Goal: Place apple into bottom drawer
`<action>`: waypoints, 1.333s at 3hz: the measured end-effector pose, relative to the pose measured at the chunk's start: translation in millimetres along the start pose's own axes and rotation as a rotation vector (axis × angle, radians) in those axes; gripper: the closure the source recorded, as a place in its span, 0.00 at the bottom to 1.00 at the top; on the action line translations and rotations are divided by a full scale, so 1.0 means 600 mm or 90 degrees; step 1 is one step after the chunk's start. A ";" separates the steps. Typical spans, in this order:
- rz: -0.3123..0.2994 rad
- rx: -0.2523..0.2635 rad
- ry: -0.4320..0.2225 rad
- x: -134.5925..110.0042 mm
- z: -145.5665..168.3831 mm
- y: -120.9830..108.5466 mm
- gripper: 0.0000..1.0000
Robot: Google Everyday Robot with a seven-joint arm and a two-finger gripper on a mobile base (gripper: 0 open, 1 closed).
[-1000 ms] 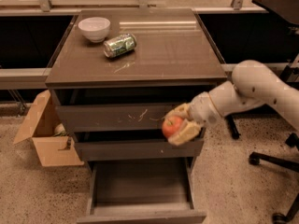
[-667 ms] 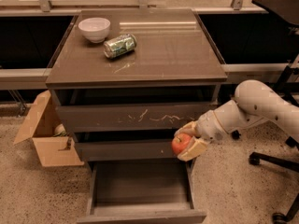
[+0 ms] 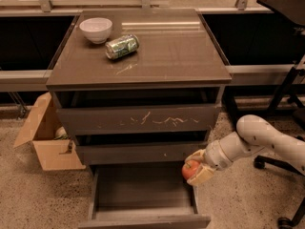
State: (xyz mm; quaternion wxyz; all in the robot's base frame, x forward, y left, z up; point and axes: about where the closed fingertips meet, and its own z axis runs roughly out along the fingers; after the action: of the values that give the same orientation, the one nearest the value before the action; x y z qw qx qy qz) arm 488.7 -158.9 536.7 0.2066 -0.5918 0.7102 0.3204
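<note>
The red-orange apple (image 3: 189, 169) is held in my gripper (image 3: 196, 167), which is shut on it. The gripper hangs at the right side of the cabinet, just above the right rear part of the bottom drawer (image 3: 143, 191). That drawer is pulled out, and its dark wooden box shows nothing inside. My white arm (image 3: 257, 140) reaches in from the right. The apple is level with the lower edge of the narrower middle drawer front (image 3: 143, 152).
The scratched top drawer front (image 3: 138, 120) is above. On the cabinet top lie a green-and-silver can (image 3: 122, 46) and a white bowl (image 3: 96, 29). An open cardboard box (image 3: 45, 140) stands on the floor at the left. Black chair legs (image 3: 281, 161) are at the right.
My gripper has carried the apple down and to the right, from in front of the top and middle drawer fronts to just above the open bottom drawer.
</note>
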 end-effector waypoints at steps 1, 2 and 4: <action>0.000 0.000 0.000 0.000 0.000 0.000 1.00; 0.015 0.003 -0.003 0.024 0.025 -0.007 1.00; 0.007 0.022 -0.048 0.143 0.201 -0.056 1.00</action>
State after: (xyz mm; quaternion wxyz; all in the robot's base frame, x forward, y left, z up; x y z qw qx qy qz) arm 492.7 -138.5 386.1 0.2417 -0.5714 0.7110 0.3310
